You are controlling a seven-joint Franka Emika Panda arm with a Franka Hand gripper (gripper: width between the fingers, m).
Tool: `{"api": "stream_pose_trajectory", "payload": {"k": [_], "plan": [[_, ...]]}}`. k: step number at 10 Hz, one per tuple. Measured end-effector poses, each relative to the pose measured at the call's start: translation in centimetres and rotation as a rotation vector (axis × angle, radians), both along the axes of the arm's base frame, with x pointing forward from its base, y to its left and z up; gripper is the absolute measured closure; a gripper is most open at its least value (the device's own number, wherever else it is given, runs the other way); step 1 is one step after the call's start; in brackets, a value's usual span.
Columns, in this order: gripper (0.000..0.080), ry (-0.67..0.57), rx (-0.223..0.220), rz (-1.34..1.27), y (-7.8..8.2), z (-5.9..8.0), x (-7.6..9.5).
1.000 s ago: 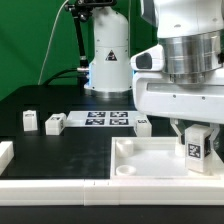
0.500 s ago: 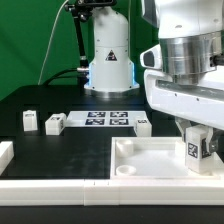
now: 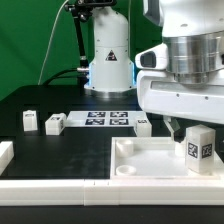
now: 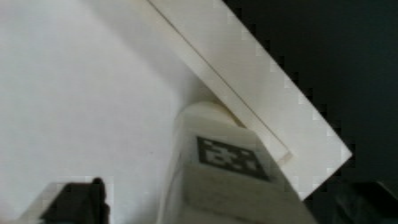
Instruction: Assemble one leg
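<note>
Nearest, a long white border bar (image 3: 60, 186) runs along the table's (image 3: 70, 145) near edge, and a shorter one (image 3: 5, 154) sits at the left. Just behind the long bar lies the square white panel (image 3: 150, 158), with a round socket (image 3: 125, 170) showing in its near left corner and a bare floor between its raised rims.

The leg (image 3: 198, 148) stands upright on the right part of the panel, its tag facing near. In the wrist view the leg (image 4: 228, 165) sits close against the panel's rim, with black table just past that edge. I cannot tell whether its foot is in a socket.

The gripper (image 3: 192, 126) hangs right over the leg, spread wide and holding nothing. One dark finger (image 3: 172, 126) shows to the leg's left, clear of it; in the wrist view that finger (image 4: 75, 200) has bare panel between it and the leg. The other finger shows in the wrist view, on the leg's other side.

Farther back, three loose legs (image 3: 30, 121) (image 3: 55, 124) (image 3: 143, 126) stand apart on open black table, by the marker board (image 3: 105, 118). The arm's white base (image 3: 108, 62) rises beyond.
</note>
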State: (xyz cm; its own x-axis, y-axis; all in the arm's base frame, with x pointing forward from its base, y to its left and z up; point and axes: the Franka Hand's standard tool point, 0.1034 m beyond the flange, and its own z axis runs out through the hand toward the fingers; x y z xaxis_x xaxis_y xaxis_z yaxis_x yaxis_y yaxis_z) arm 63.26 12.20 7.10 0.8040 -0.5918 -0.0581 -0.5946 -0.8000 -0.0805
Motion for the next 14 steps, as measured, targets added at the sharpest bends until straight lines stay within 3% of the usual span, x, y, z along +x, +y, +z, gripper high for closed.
{"api": "stream_pose_trajectory", "payload": {"k": [9,11,12,14], "plan": [[0.015,-0.075,-0.014,0.919,-0.58,0.12,0.34],[0.0417,-0.075,-0.014,0.919,-0.57,0.1,0.31],[0.051,-0.075,-0.014,0.918,-0.58,0.1,0.31],[0.0509,-0.075,-0.014,0.918,-0.58,0.09,0.31]]}}
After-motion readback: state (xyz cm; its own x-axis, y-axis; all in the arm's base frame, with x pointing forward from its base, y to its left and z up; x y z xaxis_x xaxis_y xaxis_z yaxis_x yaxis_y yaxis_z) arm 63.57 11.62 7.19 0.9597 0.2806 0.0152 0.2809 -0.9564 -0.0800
